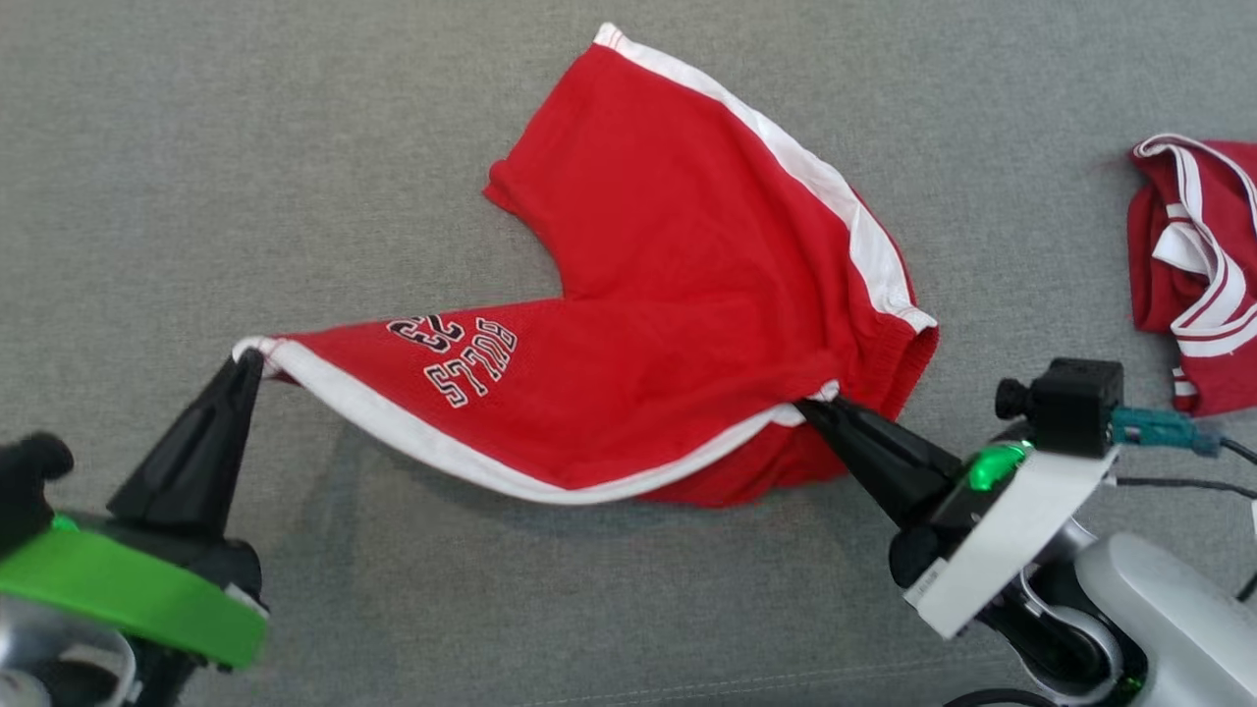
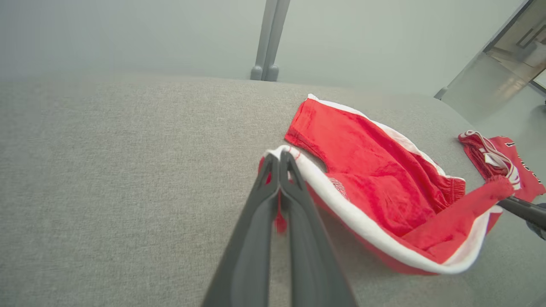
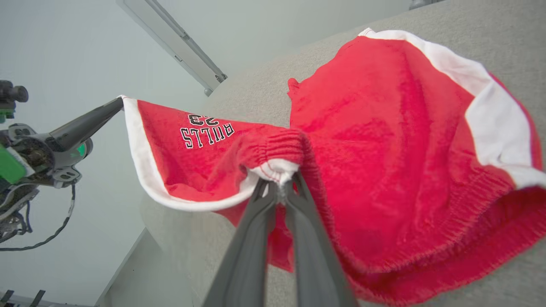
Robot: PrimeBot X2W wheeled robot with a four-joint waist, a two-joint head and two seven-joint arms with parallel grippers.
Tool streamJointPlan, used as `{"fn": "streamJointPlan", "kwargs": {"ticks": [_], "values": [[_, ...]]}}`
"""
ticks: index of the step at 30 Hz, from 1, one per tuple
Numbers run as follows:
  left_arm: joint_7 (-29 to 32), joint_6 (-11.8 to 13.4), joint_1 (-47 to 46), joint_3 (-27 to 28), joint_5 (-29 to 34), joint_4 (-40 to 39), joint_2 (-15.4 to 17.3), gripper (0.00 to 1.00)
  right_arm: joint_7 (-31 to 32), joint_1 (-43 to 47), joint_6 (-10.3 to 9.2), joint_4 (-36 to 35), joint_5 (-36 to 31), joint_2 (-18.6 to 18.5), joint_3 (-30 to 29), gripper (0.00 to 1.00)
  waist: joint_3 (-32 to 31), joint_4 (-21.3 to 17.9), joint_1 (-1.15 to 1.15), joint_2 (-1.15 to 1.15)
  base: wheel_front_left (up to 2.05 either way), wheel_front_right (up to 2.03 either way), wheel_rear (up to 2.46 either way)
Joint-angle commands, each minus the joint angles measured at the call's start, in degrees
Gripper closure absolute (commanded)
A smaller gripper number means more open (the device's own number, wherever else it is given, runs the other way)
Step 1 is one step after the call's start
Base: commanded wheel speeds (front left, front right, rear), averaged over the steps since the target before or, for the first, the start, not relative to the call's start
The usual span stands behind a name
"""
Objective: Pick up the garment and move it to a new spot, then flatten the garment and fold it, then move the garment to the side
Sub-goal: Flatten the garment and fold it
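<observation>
Nearest the robot, toward the near edge of the grey fabric surface (image 1: 295,147), both grippers are clamped on a pair of red basketball shorts (image 1: 687,245). The left gripper (image 1: 245,358) has its fingers pressed together on the white-trimmed hem corner of one leg, holding it clear of the surface at the near left. The right gripper (image 1: 810,405) is pinched tight on the white side stripe where it meets the elastic waistband, at the near right. Between the two, the white-edged side of that leg hangs in a shallow sagging curve and throws a shadow on the fabric beneath. The "BULLS 23" lettering (image 1: 457,358) faces up and reads upside down from the robot's side. Farther back, the other leg lies on the surface around its middle, with its white stripe running toward the far edge. Well apart from the shorts, at the right edge, a second red-and-white garment (image 1: 1198,265) lies bunched up.
</observation>
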Motion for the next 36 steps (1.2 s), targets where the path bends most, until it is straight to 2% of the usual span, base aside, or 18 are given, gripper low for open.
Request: {"fn": "streamJointPlan", "kwargs": {"ticks": [1,3,7,11,15,23,29,36], "values": [[2.56,-0.41,-3.75,0.64,-1.52,0.06,1.31,1.00,0.01,-2.25,-0.01,1.23,1.26,1.57,0.27,1.00,9.94,-8.78,0.01,0.00,0.00,0.00,0.00],[7.47,-0.90,-8.81,1.47,-1.81,1.20,4.55,1.00,0.11,-5.55,-0.01,3.11,2.73,3.77,1.15,1.00,11.06,-10.37,0.01,0.00,0.00,0.00,0.00],[16.87,-3.22,-19.50,0.53,-3.15,4.12,8.32,1.00,-0.77,-10.78,-0.01,7.33,5.88,6.75,2.71,1.00,12.38,-13.61,0.01,0.00,0.00,0.00,0.00],[26.22,-6.10,-31.12,-3.00,-3.21,8.73,8.77,1.00,-2.08,-13.82,-0.01,10.23,9.36,7.94,3.31,1.00,13.30,-16.14,0.01,0.00,0.00,0.00,0.00],[33.84,-9.04,-42.94,-7.68,-1.38,15.07,6.12,1.00,-3.23,-15.78,-0.01,11.87,12.22,8.73,4.60,1.00,14.37,-18.35,0.01,0.00,0.00,0.00,0.00],[44.22,-13.92,-61.45,-14.06,3.34,27.39,1.33,1.00,-7.12,-19.67,-0.01,13.94,14.38,10.78,7.49,1.00,15.62,-21.68,0.01,0.00,0.00,0.00,0.00],[47.52,-16.46,-70.21,-16.81,6.08,35.36,-1.66,1.00,-9.62,-21.73,-0.01,15.68,16.01,11.22,8.99,1.00,16.47,-22.70,0.01,0.00,0.00,0.00,0.00],[46.34,-17.73,-74.43,-18.25,8.41,43.26,-3.85,1.00,-11.54,-22.88,-0.01,17.59,17.42,11.03,10.99,1.00,16.98,-23.12,0.01,0.00,0.00,0.00,0.00]]}}
